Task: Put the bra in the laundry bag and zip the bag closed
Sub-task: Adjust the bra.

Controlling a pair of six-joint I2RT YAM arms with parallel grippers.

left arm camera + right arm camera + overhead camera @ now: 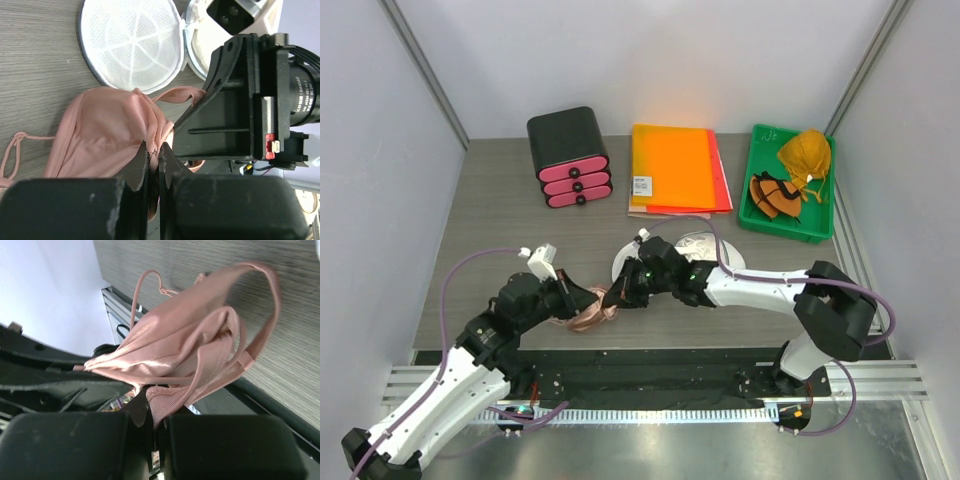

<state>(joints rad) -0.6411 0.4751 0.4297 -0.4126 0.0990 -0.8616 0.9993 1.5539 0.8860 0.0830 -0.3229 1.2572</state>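
At the tips: left gripper (pixel 156 156) closed, pinching an edge fold of the pink bra (pixel 105 130); right gripper (pixel 152 412) closed on the same garment, close by. Bra bunched between them, lower centre of top view. The laundry bag (pixel 131 42) lies open just beyond, top of left wrist view.

Risk: loose straps could snag the zipper rim; thin pinch could slip.

Print on right arm's housing illegible; orange folder (pixel 675 165) label too small.
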